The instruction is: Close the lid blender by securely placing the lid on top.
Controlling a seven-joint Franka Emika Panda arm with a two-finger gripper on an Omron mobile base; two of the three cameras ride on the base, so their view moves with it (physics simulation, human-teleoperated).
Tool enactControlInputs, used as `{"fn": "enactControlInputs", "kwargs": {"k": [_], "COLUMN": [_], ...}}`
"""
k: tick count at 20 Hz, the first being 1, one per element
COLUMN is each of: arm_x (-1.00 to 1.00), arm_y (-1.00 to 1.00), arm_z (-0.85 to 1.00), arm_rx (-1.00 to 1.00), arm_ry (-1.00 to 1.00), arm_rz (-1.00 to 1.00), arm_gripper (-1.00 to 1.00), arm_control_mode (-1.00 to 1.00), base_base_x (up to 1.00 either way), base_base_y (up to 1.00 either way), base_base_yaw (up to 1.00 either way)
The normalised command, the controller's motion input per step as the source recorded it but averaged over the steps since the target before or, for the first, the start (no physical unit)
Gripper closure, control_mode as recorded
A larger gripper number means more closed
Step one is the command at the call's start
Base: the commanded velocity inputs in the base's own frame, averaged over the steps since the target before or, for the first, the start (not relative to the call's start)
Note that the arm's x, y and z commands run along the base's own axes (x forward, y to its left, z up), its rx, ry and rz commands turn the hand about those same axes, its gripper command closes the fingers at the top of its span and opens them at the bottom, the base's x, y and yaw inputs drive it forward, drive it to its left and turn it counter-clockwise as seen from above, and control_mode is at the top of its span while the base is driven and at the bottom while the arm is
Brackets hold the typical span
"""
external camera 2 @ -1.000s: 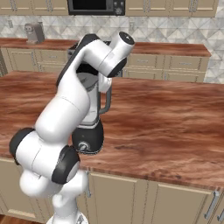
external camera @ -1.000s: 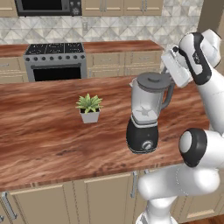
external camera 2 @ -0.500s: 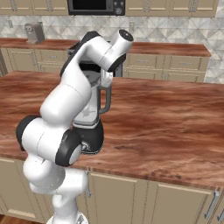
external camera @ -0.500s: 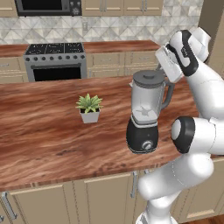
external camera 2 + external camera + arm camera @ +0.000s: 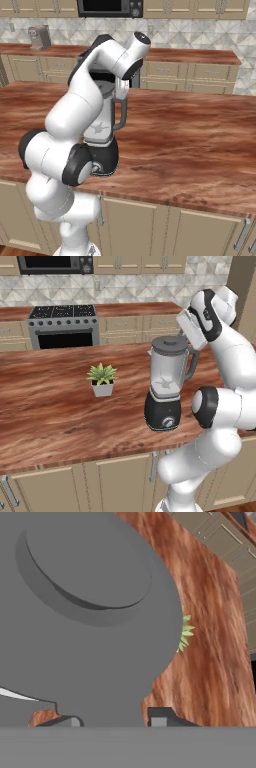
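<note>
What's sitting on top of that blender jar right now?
The dark grey lid sits on the blender, covering the jar's mouth, its raised knob up. The gripper is right at its edge. The jar's rim beneath is hidden.

Lighting even, bright, diffuse across both base views; no clear single source. No visible shadow under blender [image 5: 166,387] and potted plant [image 5: 102,379] on counter [image 5: 50,406]. No glare, though wood shows mild sheen. Rendering slightly soft, low-res. Hand view: lid [image 5: 85,612] very close, flat grey shading, edges somewhat blurred. No edge distortion.
</note>
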Motion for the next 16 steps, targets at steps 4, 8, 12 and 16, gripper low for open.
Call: {"fn": "enactControlInputs", "kwargs": {"k": [4, 8, 12, 16], "arm_x": [-0.25, -0.41, -0.24, 0.00], "arm_y": [0.04, 0.03, 0.00, 0.00], "arm_z": [-0.14, -0.01, -0.04, -0.15], "arm_rx": [0.00, 0.00, -0.01, -0.03], "arm_ry": [-0.05, -0.05, -0.01, 0.00], "arm_rz": [0.00, 0.00, 0.00, 0.00], "arm_gripper": [1.00, 1.00, 1.00, 1.00], "arm_control_mode": [-1.00, -1.00, -1.00, -1.00], "base_base_x": [0.00, 0.00, 0.00, 0.00], "base_base_y": [0.00, 0.00, 0.00, 0.00], "base_base_yaw": [0.00, 0.00, 0.00, 0.00]}}
